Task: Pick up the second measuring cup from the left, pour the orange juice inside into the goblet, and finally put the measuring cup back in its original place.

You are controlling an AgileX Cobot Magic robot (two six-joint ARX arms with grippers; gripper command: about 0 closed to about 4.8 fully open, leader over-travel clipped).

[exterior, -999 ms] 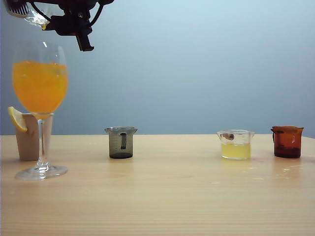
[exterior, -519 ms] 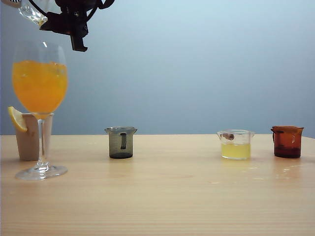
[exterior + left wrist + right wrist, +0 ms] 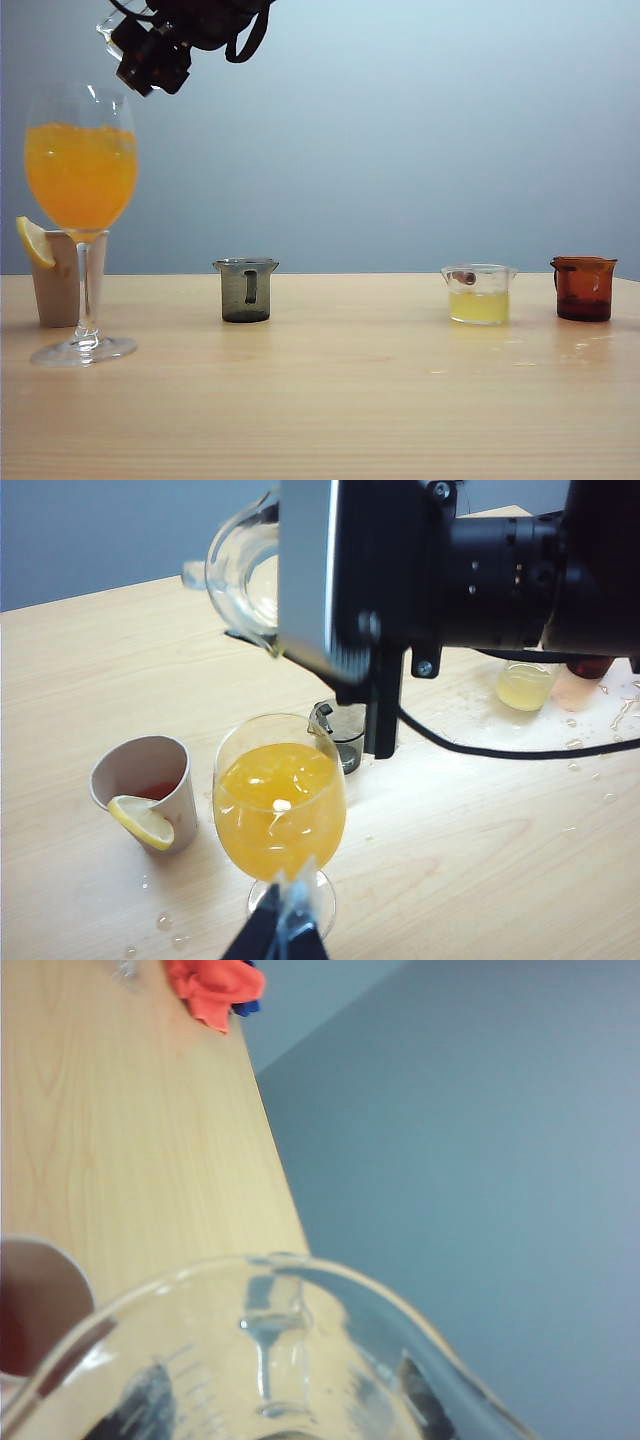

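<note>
One clear glass measuring cup in right pincer above goblet.

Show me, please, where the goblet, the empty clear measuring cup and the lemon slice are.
goblet (image 3: 80, 175): exterior view, on the juice-filled bowl.
clear measuring cup (image 3: 245, 585): left wrist view, on its glass wall.
lemon slice (image 3: 142, 820): left wrist view, on its flesh.

The right arm's black claw has a boxy matt-black housing with a pale grey side plate, small silver screws and a round black barrel behind it. A thin black cable loops beneath. The left claw shows slim black fingers.
</note>
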